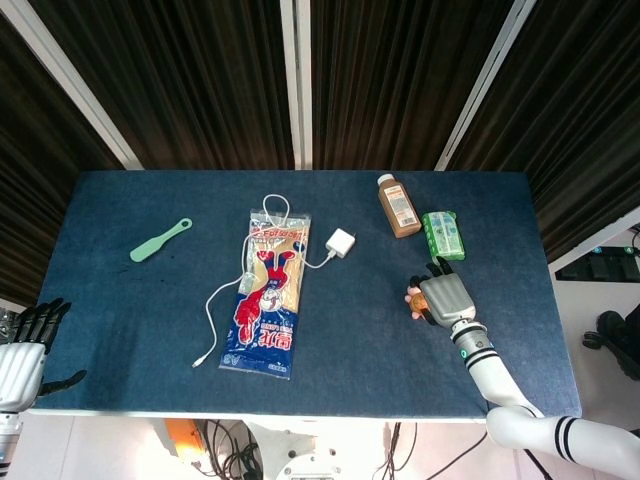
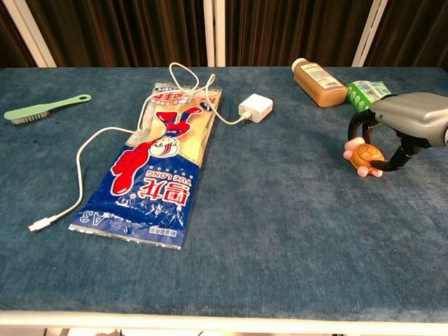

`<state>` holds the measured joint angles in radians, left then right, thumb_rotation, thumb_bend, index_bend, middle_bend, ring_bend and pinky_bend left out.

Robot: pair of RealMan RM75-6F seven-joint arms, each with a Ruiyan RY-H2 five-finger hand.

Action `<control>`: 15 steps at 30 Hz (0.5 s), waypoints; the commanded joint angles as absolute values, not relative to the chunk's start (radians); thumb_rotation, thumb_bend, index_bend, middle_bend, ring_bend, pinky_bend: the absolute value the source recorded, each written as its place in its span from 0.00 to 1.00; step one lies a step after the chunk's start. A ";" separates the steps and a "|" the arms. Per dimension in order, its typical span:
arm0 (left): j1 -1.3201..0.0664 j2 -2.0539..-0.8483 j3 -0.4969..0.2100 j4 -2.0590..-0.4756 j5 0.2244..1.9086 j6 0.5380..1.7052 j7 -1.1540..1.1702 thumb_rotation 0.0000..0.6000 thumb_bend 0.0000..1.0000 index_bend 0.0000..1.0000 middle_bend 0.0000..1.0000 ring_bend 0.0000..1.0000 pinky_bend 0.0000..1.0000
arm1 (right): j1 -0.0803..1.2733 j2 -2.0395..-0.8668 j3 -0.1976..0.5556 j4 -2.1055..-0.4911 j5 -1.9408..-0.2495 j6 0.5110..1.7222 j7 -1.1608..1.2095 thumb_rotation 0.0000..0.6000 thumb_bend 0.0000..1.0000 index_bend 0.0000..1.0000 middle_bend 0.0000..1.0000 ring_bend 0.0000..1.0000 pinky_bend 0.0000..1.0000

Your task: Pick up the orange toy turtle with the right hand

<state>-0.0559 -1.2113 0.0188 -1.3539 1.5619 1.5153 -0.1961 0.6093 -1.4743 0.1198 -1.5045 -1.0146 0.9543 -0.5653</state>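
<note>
From above, the right hand (image 1: 445, 297) covers most of the turtle (image 1: 413, 299); only a sliver of pink and orange pokes out at the hand's left edge. The chest view cuts the hand (image 2: 409, 122) off at the right border, and its fingertips can be made out beside the toy.

The turtle (image 2: 365, 155) sits under the palm on the right part of the counter (image 2: 280, 231), just near of the green pack (image 2: 365, 93). Dark fingers (image 2: 358, 124) curl down on its left and right, closed around the shell, so the hand grips it (whether it has left the cloth I cannot tell).

The chest view best shows this curl and the turtle's shell. Only the head view shows the left hand (image 1: 22, 355), at the counter's near left corner, fingers apart and holding nothing.

Farther left lie a brown bottle (image 1: 398, 205), a white charger (image 1: 340, 243) with its cable, a printed bag (image 1: 268, 292) and a green brush (image 1: 160, 240).
</note>
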 commanded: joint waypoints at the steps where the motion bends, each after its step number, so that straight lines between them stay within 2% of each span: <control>1: -0.056 -1.212 0.018 -1.353 1.561 1.514 -0.198 1.00 0.08 0.00 0.00 0.00 0.00 | 0.610 -1.489 0.117 -1.487 -1.027 0.966 -0.550 1.00 0.21 0.50 0.50 0.22 0.00; 9: -0.056 -1.217 0.019 -1.345 1.560 1.508 -0.207 1.00 0.08 0.00 0.00 0.00 0.00 | 0.595 -1.537 0.111 -1.426 -1.088 1.025 -0.500 1.00 0.33 0.84 0.74 0.43 0.00; 13: -0.054 -1.217 0.018 -1.342 1.561 1.512 -0.211 1.00 0.08 0.00 0.00 0.00 0.00 | 0.585 -1.562 0.107 -1.388 -1.135 1.068 -0.479 1.00 0.42 0.98 0.84 0.47 0.00; 15: -0.054 -1.216 0.017 -1.342 1.561 1.513 -0.211 1.00 0.08 0.00 0.00 0.00 0.00 | 0.581 -1.568 0.105 -1.378 -1.148 1.077 -0.474 1.00 0.44 1.00 0.86 0.48 0.00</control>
